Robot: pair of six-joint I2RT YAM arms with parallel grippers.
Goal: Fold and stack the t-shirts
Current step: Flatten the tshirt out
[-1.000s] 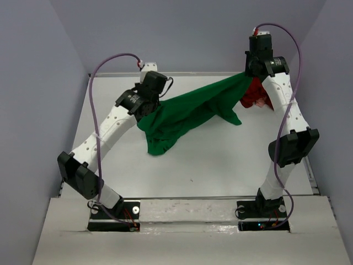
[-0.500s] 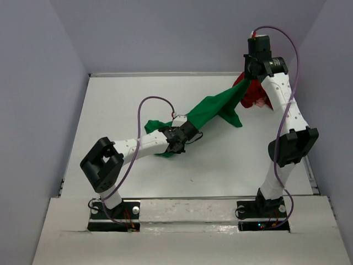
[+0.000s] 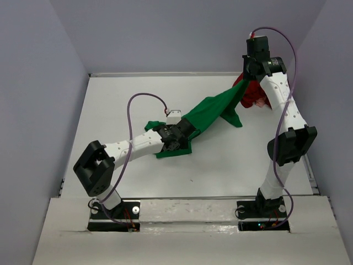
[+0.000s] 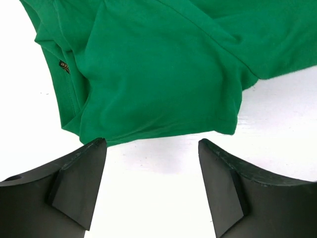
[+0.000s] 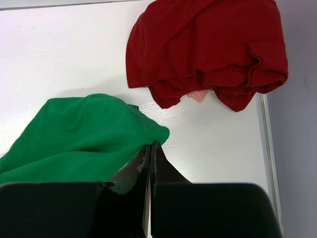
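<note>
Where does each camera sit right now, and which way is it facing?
Top external: above and behind the arm bases, looking down on the table; left arm and right arm show.
Left wrist: low over the table, facing the green t-shirt; open left gripper shows.
Right wrist: raised far right, looking down at the red t-shirt; right gripper, shut on the green t-shirt, shows.
Shared: all see the green t-shirt.

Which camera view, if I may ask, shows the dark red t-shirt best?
Right wrist: the dark red t-shirt lies bunched and unobstructed. Top external shows it small, partly behind the right arm; left wrist shows none of it.
</note>
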